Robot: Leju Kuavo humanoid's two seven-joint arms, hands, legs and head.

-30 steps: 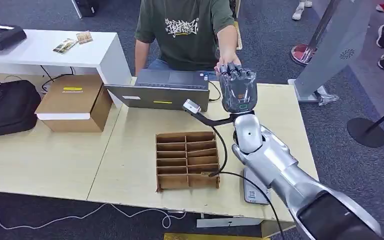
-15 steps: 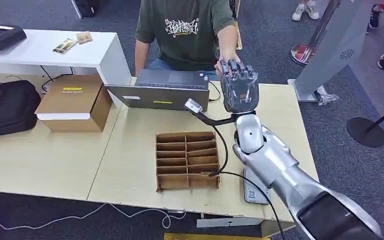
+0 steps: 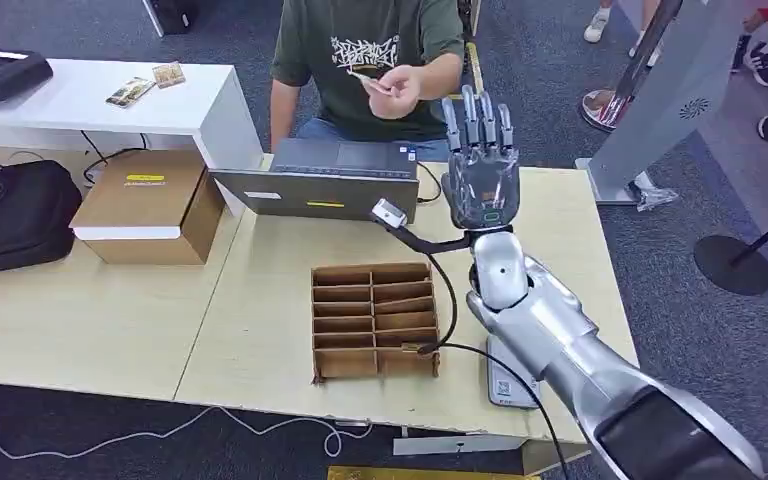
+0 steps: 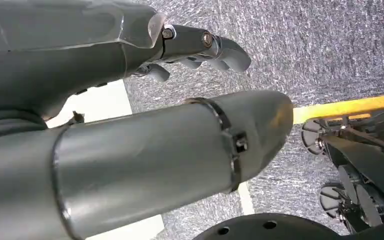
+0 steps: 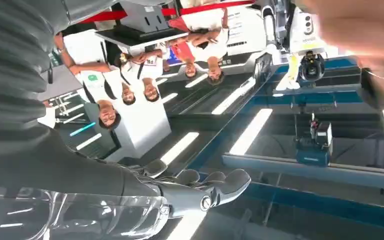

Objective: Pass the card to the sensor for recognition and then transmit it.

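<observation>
Fingers (image 3: 477,108) of the robot's right hand (image 3: 479,175) stand straight up and slightly apart above the far edge of the pale wooden table (image 3: 260,330), palm raised and holding nothing. The card (image 3: 364,78) is well clear of those fingertips, pinched in the hand of a person (image 3: 397,88) in a dark green printed T-shirt who sits across the table, behind an open laptop (image 3: 325,180); the person's hand is lifted to chest height, to the left of the robot's hand and apart from it. On the table nearer the robot sit a brown cardboard divider tray (image 3: 374,320) and, at the right arm's elbow, a grey card sensor (image 3: 505,385) (partly hidden by the silver forearm). A black cable (image 3: 447,300) loops from the wrist across the tray's edge. The left hand (image 4: 130,65) hangs over grey carpet in the left wrist view, its fingers loosely curled with nothing in them.
</observation>
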